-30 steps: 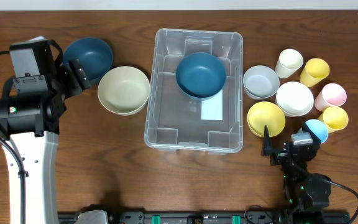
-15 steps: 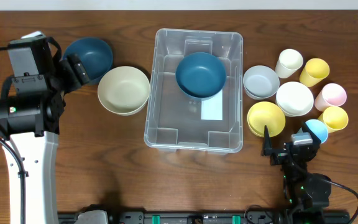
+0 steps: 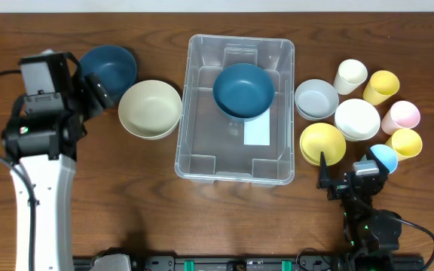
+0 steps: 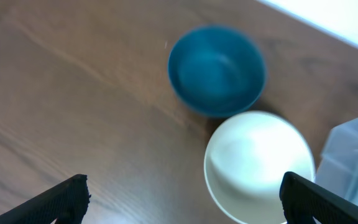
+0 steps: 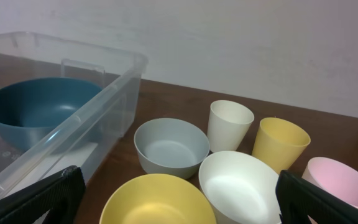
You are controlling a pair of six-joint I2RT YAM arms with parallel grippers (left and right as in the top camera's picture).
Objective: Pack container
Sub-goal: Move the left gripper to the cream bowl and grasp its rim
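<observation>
Lab-like robot bench: bare wooden table (image 3: 126,196), plain white wall (image 5: 260,50) ahead of the right gripper (image 5: 179,186), plastic cups (image 5: 230,124) and bowls (image 5: 169,146) grouped before it.

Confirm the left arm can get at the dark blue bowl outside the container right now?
Probably yes. The left pincer is open and is held well above the table, short of the dark blue bowl, which stands upright and empty with nothing over it. The cream bowl crowds one side only.
</observation>
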